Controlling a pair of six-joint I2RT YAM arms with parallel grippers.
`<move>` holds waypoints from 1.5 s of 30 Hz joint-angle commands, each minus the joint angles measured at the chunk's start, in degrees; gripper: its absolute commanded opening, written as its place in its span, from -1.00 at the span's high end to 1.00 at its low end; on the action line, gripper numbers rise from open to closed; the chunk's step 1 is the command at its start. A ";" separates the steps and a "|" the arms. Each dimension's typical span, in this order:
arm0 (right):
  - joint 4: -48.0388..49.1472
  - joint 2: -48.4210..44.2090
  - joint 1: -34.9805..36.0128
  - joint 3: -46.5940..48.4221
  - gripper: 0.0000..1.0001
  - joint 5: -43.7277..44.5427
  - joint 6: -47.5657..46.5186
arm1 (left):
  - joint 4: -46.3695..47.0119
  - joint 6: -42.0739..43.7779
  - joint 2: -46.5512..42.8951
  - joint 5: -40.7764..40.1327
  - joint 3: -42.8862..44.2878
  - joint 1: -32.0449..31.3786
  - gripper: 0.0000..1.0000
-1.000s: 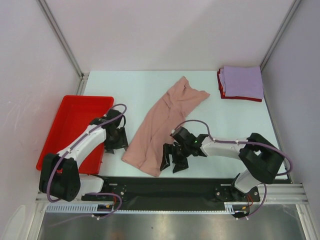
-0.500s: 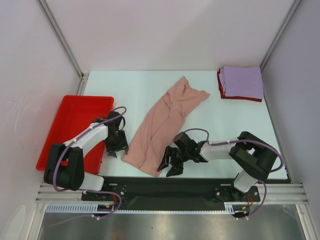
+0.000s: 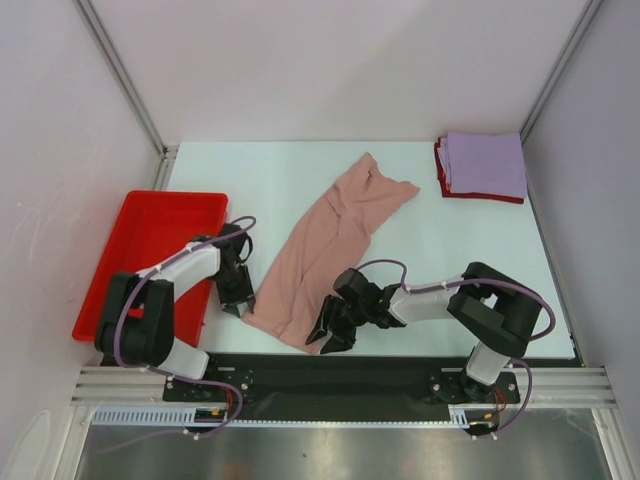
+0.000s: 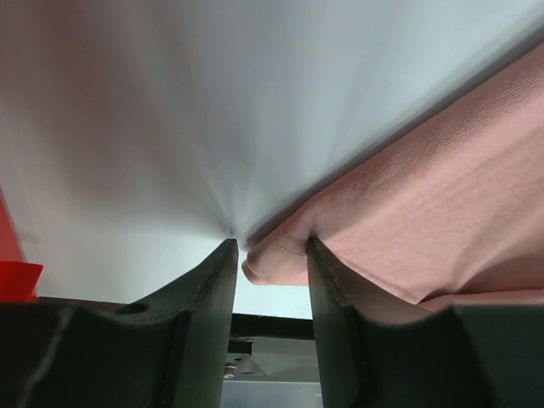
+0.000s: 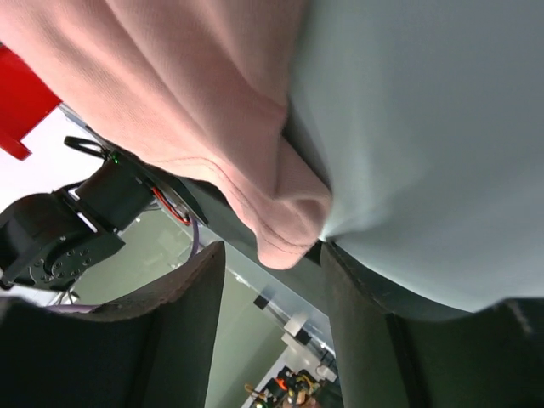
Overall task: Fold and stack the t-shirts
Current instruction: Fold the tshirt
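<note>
Between the dark fingers [image 4: 204, 297] of the left gripper [image 4: 270, 251], a hemmed corner of the dusty-pink t-shirt [image 4: 425, 212] is enclosed. The cloth is pressed against one finger and lies almost against the other, so whether it is truly pinched cannot be told. At the right gripper [image 5: 272, 248], the other near corner of the same shirt is framed by the fingers [image 5: 183, 306]. It touches one finger while a clear gap is left beside the other, so these jaws are held apart around the cloth and nothing is clamped. From above, both grippers are seen low at the near end of the garment, the left one at its left corner and the right one at its right corner. The shirt is laid out as a long, narrow, wrinkled strip, running diagonally from the near edge of the pale table [image 3: 460, 240] toward the far middle. Well apart from it, in the far right corner, a folded lavender t-shirt [image 3: 487, 162] is stacked on a folded red t-shirt [image 3: 441, 170], whose edge shows at the left and near sides. A red plastic tray [image 3: 150, 240] is placed at the left, just beside the left arm.
</note>
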 commanded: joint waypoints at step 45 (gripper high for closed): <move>-44.33 -51.62 1.33 -20.30 0.84 6.80 -8.93 | 0.19 -26.57 -21.94 10.50 -11.71 -41.08 0.79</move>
